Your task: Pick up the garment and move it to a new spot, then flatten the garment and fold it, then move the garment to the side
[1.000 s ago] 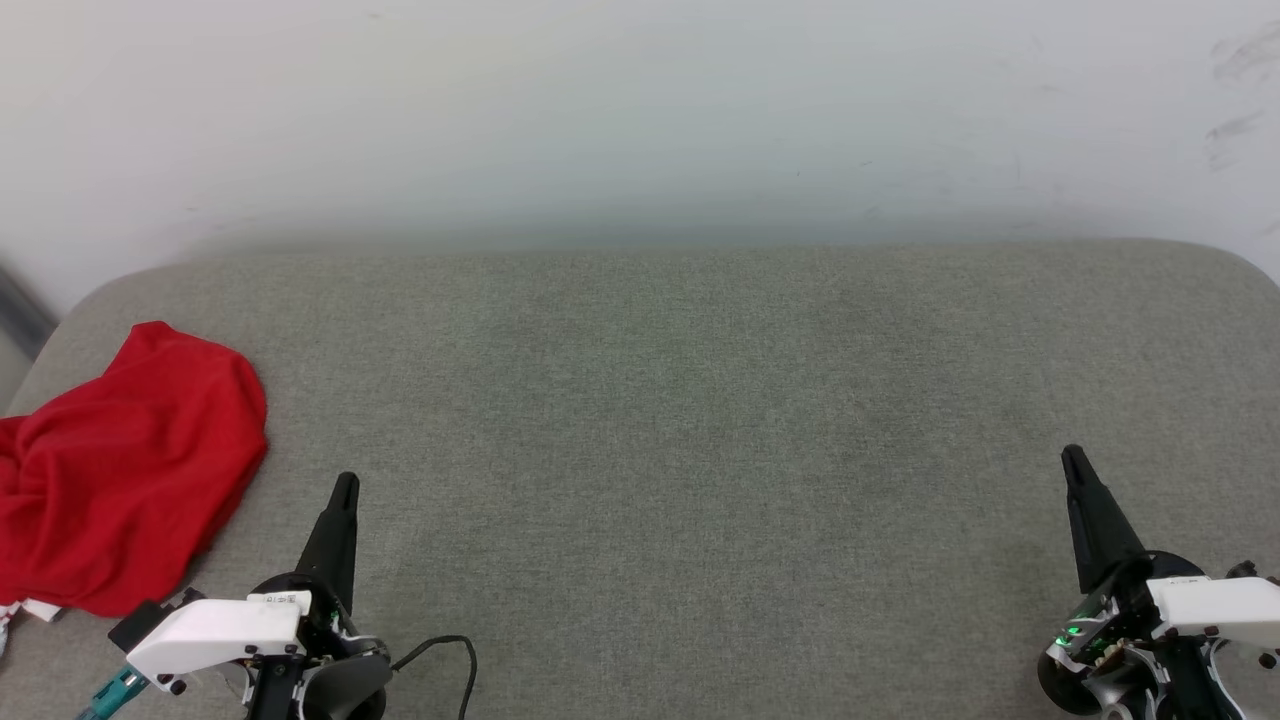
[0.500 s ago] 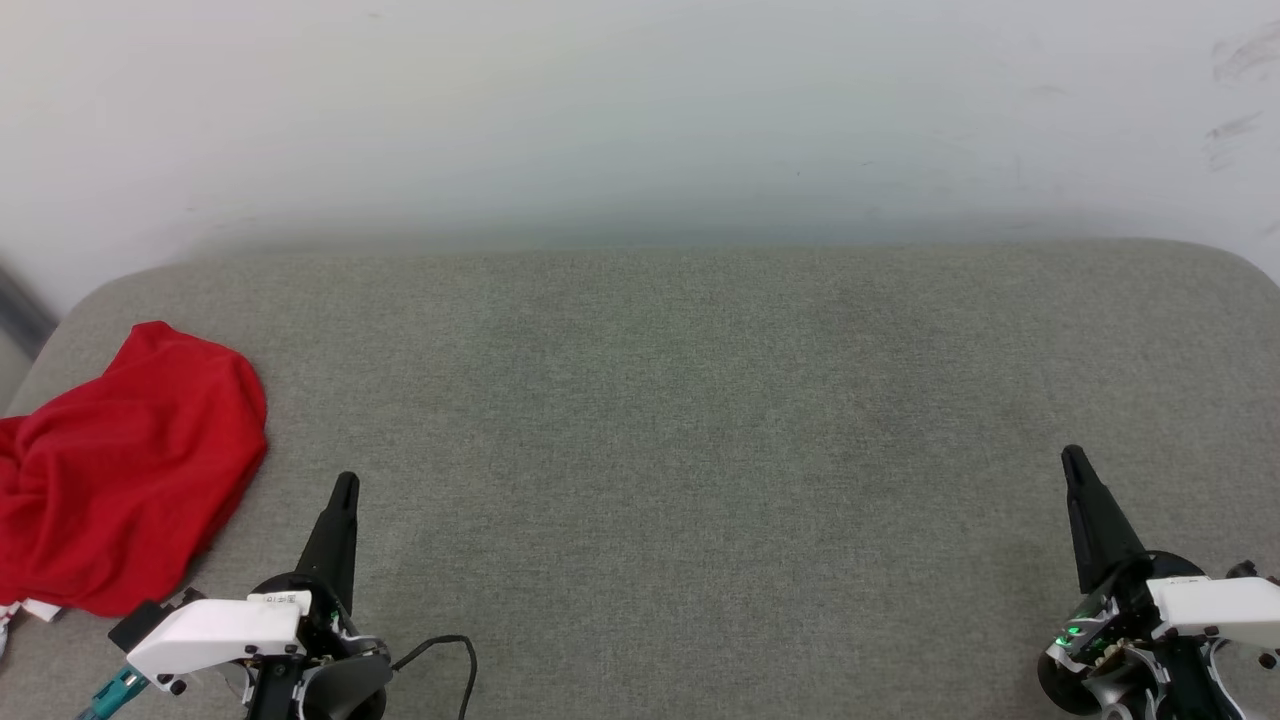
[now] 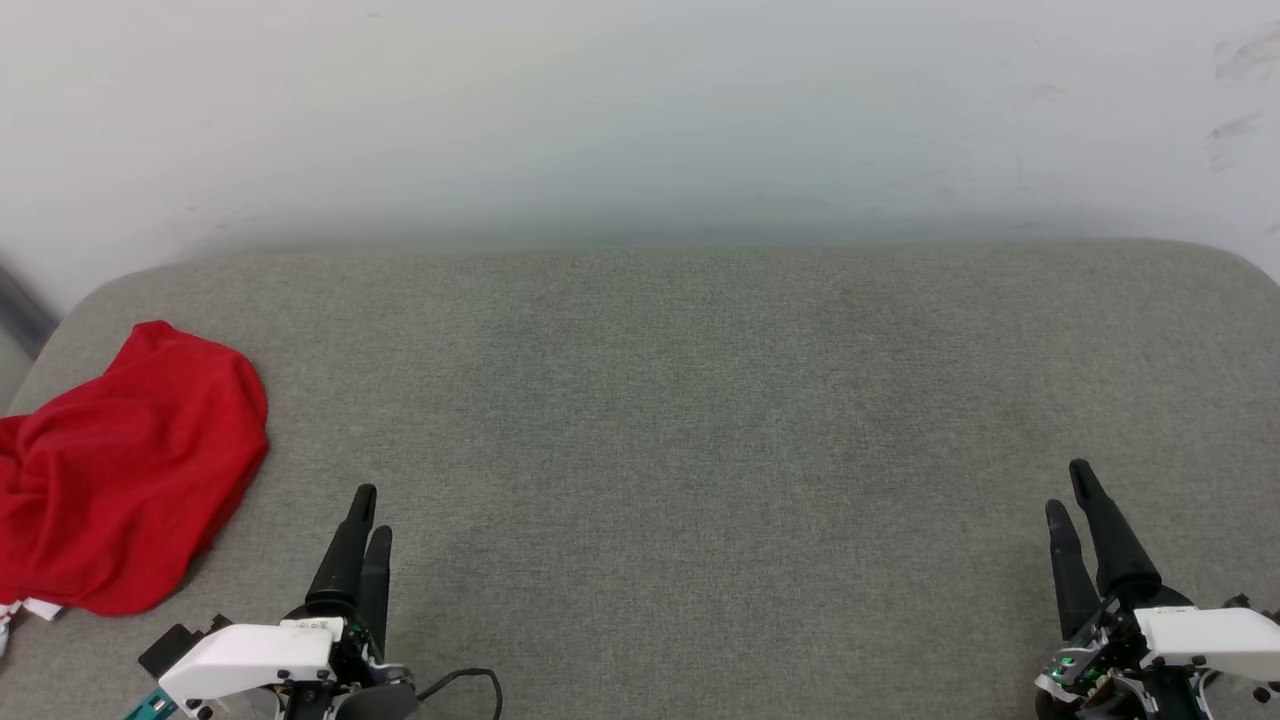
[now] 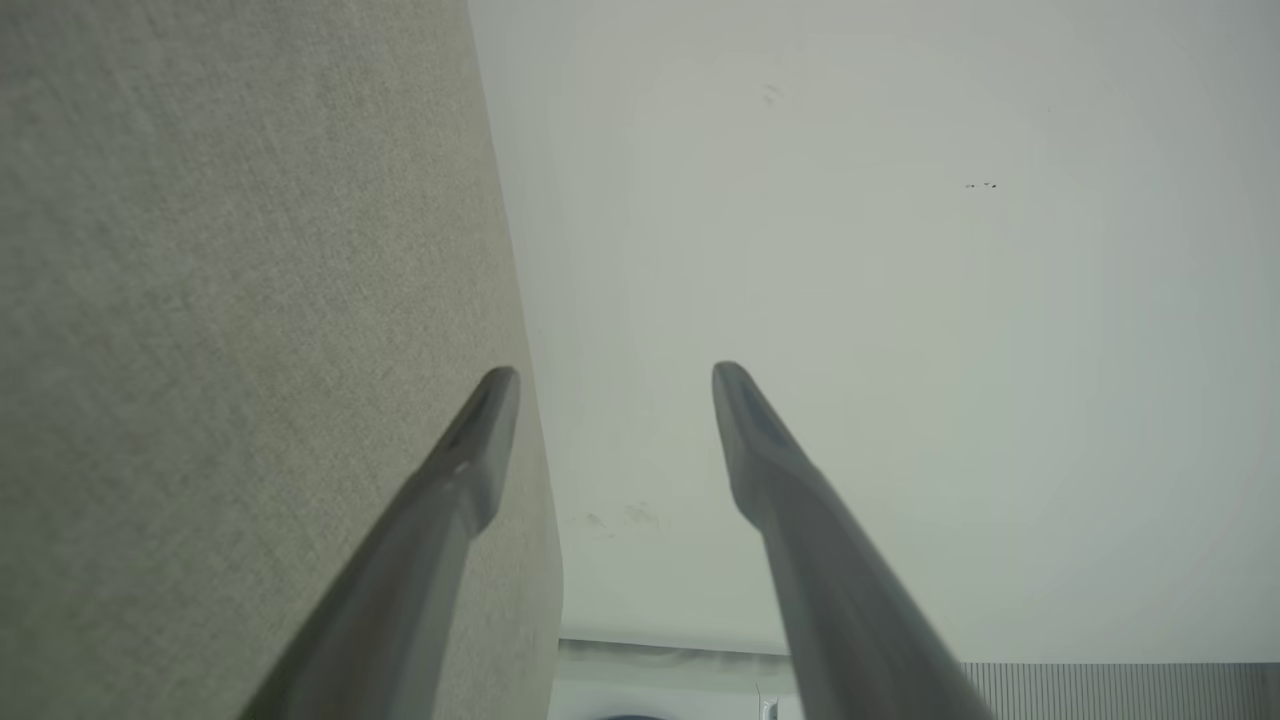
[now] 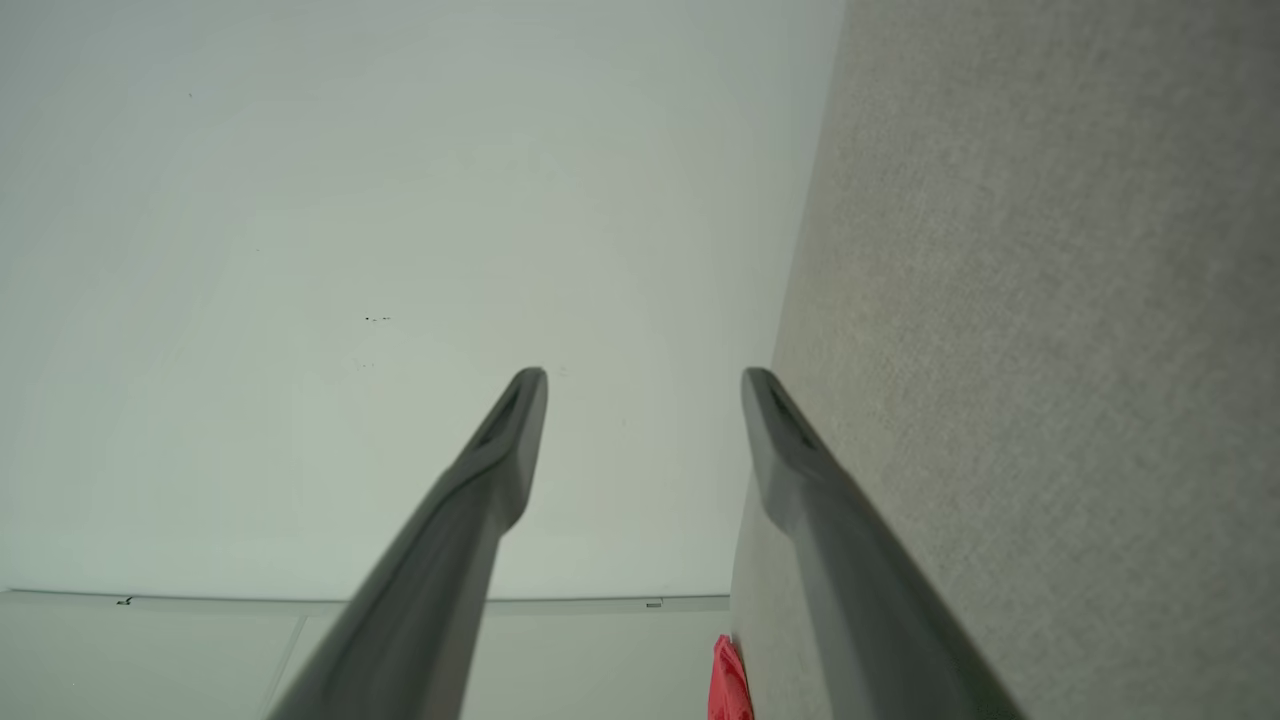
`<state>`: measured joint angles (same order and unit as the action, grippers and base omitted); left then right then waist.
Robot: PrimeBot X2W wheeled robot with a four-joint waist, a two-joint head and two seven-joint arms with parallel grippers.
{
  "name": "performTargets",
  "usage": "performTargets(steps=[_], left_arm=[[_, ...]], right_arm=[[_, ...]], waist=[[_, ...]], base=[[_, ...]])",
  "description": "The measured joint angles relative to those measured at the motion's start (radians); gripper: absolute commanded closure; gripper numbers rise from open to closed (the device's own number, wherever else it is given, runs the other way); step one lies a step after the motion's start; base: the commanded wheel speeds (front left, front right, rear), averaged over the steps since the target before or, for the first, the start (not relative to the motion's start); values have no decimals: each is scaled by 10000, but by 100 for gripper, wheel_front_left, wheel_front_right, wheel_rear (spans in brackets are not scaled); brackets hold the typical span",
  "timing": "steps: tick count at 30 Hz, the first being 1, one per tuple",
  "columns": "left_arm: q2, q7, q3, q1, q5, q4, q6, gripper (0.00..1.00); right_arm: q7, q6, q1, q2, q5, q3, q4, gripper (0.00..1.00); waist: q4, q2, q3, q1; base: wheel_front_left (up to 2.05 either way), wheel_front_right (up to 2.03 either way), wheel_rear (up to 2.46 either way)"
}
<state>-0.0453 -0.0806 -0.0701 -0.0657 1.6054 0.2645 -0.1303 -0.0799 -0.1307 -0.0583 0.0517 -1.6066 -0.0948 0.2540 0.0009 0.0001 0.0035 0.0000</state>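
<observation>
At the table's left edge: the garment [image 3: 120, 470] lies in a crumpled red heap with a scrap of white trim at its near end, partly cut off by the head view's side. It is untouched and lies where it did a second ago.
Left end effector [image 3: 370, 512]: near the front edge, just right of the garment but apart from it. Its fingers [image 3: 345, 560] were pressed together half a second ago and are now spread, with nothing between them.
Right end effector [image 3: 1066, 487]: near the front right corner, well apart from the garment. It too has gone from clenched to released and is empty.
Meaning for the task: both sets of jaws have just parted, which reads as readying for the first pick-up. Nothing is lifted, flattened or folded yet, and the left arm looks the better placed to reach.
Table [image 3: 680, 400]: grey fabric top with rounded far corners, set against a pale wall [image 3: 640, 120].
Count: one garment, two end effectors with two dark fingers each, one table, and one black cable [image 3: 470, 682] looping beside the left wrist.
</observation>
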Motion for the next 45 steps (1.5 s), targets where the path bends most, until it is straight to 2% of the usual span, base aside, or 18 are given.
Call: performTargets(steps=[8,18,28,30,31,32,45], left_arm=[[-2,382,401,-5,-385,-295,0,0],[-6,809,886,-61,-1603,-708,0,0],[-50,1193,1202,-185,-4176,-1085,0,0],[-44,1252,1198,-186,-4652,-1145,0,0],[-46,1361,1187,-186,-5434,-1181,0,0],[-46,1386,1187,-186,-5722,-1183,0,0],[-157,1814,1340,-186,-8548,-941,82,0]], right_arm=[[372,0,106,0,594,58,-307,0],[805,0,159,-6,2213,123,-629,0],[1164,0,170,-10,4991,188,-1020,0],[1246,0,170,-10,5714,222,-1101,0],[1340,0,170,-10,6713,299,-1218,0],[1379,0,170,-12,7018,322,-1256,0],[1258,0,313,-12,9854,383,-1434,0]], waist=[[44,0,-4,0],[102,0,2,0],[159,0,16,0],[165,0,22,0],[171,0,27,0],[174,-1,28,0],[255,0,-21,0]], base=[[0,0,0],[0,0,0],[0,0,0],[0,0,0],[0,0,0],[0,0,0],[0,0,0]])
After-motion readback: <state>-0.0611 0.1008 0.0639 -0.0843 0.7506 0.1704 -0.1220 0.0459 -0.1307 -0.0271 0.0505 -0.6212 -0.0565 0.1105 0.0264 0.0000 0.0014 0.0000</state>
